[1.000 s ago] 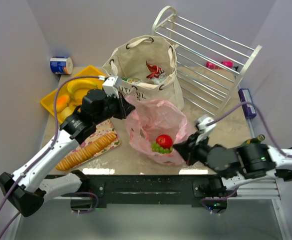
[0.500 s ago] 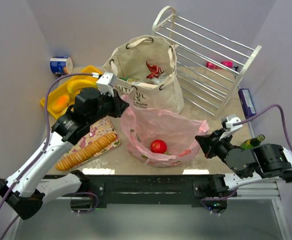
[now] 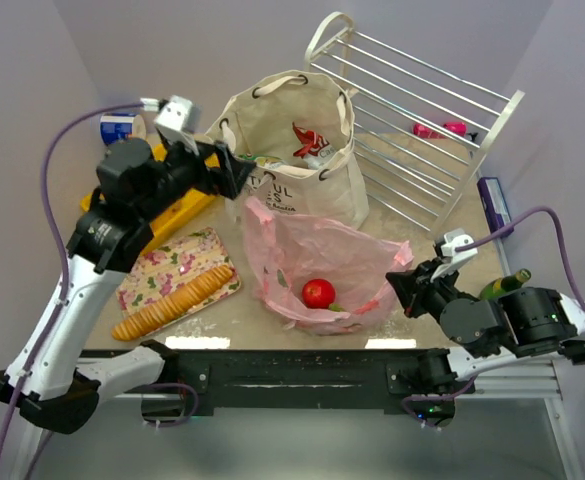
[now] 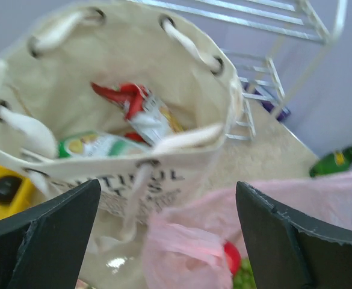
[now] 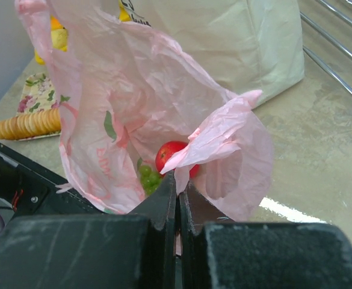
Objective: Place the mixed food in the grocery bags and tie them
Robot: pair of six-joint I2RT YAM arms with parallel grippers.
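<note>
At the far left of the worktop [image 3: 237, 312] the blue-and-white can [image 3: 118, 128] lies on its side against the wall. The yellow tray [image 3: 185, 208] lies just near of it, mostly hidden under my left arm. Closer to me, the long cracker sleeve [image 3: 177, 300] lies across the near edge of a flowered mat [image 3: 172, 262].

My left end effector [image 3: 234, 172] hangs above the worktop beside the left side of the canvas tote [image 3: 292, 190]. Its fingers [image 4: 49, 229] are spread wide apart with nothing between them. The tote stands upright with its mouth open. Inside it I see the red cookie packet [image 4: 136, 108] and, lower against the near wall, the green-and-white chip packet [image 4: 97, 144].

Just near of the tote, the pink plastic bag [image 3: 322, 250] sits slumped and open on the worktop. The red apple [image 3: 318, 293] rests in its bottom, with the green grapes [image 5: 147, 176] right beside it. My right end effector [image 5: 179, 201] is at the bag's right edge, its fingers pressed together and clamped on a fold of the pink film.

To the far right a white wire rack [image 3: 422, 120] stands tilted, with a pink object [image 3: 442, 128] behind its bars. A green bottle [image 3: 505, 284] lies beside my right arm, and a purple item [image 3: 492, 205] sits by the right wall.
</note>
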